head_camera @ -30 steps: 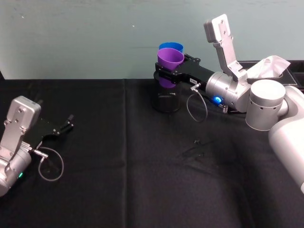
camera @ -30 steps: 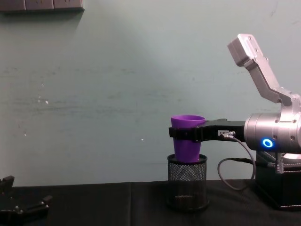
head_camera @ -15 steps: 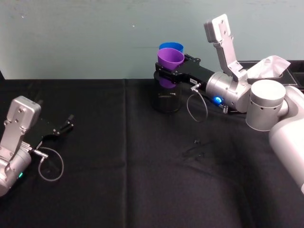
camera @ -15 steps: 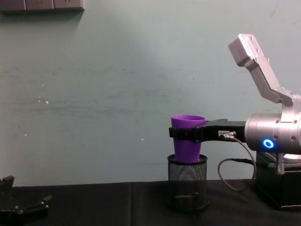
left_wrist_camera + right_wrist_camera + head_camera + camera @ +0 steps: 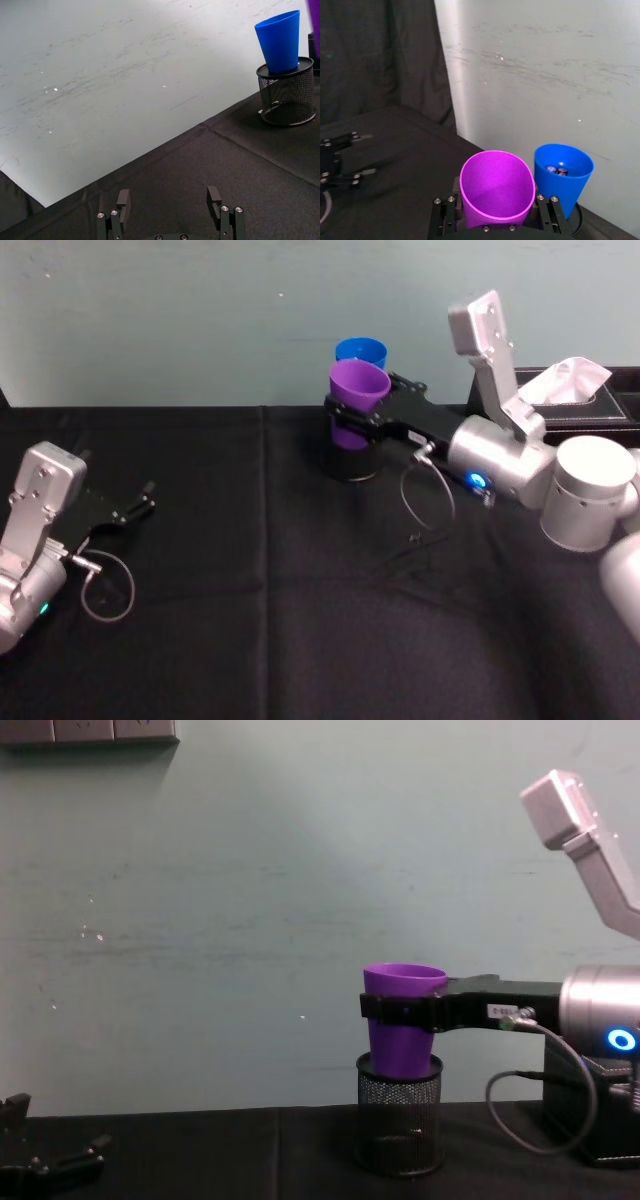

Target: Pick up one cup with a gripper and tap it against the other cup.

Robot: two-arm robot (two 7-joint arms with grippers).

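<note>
Purple cup [image 5: 358, 390] is up off the worktop [image 5: 300, 620], roughly upright, clamped round its mid-body by the right hand [image 5: 350, 412] — black flat fingers closed on either side of it. Its base hangs at abt rim level of the black mesh pen holder [image 5: 350, 465]. In the chest view the base looks to dip just past that rim, but in front of it. Blue cup [image 5: 361, 348] stands upright w/ its base on top of the same holder, just behind the purple one. The two rims are just beside each other — touching or not, can't tell.

Holder stands near the worktop's far edge, a bit right of centre, close to the pale green wall [image 5: 200, 320]. Right arm reaches in from the worktop's right side, silver, blue ring lit, grey cable looping under it. Black tissue box [image 5: 590, 390] w/ a white sheet sits by the far right corner, behind the arm.

Left hand [image 5: 168, 197] lies low by the worktop's left edge, fingers spread wide, nothing btwn them, well apart from both cups.
</note>
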